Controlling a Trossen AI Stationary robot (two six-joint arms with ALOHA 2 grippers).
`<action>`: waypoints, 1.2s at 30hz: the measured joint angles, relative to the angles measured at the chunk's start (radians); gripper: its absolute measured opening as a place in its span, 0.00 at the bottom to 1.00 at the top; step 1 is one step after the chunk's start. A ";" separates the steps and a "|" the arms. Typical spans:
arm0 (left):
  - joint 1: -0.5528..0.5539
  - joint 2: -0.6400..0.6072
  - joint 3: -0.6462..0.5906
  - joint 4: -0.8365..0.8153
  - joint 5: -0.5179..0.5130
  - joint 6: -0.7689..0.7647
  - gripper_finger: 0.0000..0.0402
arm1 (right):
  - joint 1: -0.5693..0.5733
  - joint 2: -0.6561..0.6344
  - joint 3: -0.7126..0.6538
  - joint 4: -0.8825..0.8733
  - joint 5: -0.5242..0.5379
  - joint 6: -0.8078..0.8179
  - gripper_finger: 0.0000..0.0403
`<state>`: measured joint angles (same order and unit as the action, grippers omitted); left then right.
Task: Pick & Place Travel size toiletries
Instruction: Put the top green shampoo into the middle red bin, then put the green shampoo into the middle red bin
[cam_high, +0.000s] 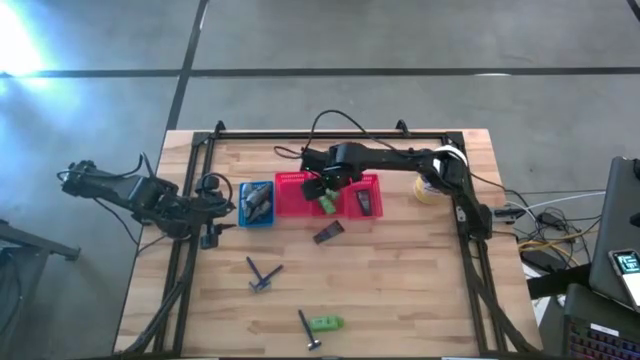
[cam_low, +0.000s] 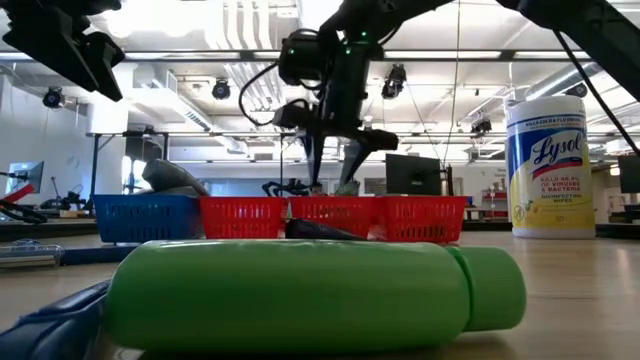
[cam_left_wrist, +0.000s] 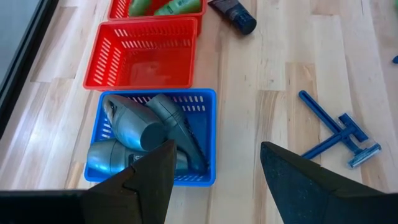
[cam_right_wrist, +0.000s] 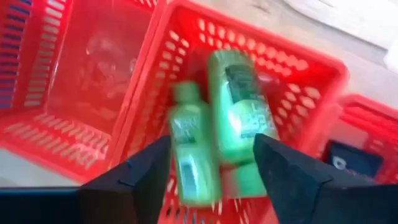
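My right gripper (cam_high: 324, 188) (cam_right_wrist: 214, 171) is open and hovers just above the middle red basket (cam_right_wrist: 298, 62). Green little bottles (cam_right_wrist: 233, 118) (cam_high: 325, 204) lie in that basket, between and beyond my fingertips. My left gripper (cam_high: 222, 207) (cam_left_wrist: 217, 171) is open and waits at the left side of the blue basket (cam_left_wrist: 208, 137), which holds grey-silver bottles (cam_left_wrist: 140, 127). On the table lie a dark packet (cam_high: 328, 232), two blue razors (cam_high: 262, 275) (cam_left_wrist: 339, 130), a green bottle (cam_high: 326, 322) (cam_low: 300, 295) and a third blue razor (cam_high: 308, 330).
Three red baskets (cam_high: 300, 193) stand in a row to the right of the blue one; the right-hand one holds a dark packet (cam_right_wrist: 348, 160). A big white tub with a yellow label (cam_high: 430, 186) (cam_low: 545, 165) stands near the right arm. A black frame (cam_high: 470, 250) edges the table.
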<state>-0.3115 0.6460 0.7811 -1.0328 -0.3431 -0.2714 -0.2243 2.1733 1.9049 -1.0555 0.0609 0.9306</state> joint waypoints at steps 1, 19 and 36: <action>0.000 0.000 0.000 0.000 0.000 0.000 0.59 | 0.002 -0.004 0.001 -0.012 0.000 0.000 0.59; 0.000 0.000 0.000 0.004 0.000 0.036 0.59 | 0.533 -0.083 -0.009 0.022 -0.109 -0.617 0.75; 0.000 0.041 0.000 -0.002 0.098 0.041 0.59 | 0.761 0.141 0.032 0.311 -0.057 -0.583 0.83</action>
<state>-0.3119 0.6869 0.7807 -1.0352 -0.2449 -0.2302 0.5371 2.3146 1.9364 -0.7440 0.0037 0.3479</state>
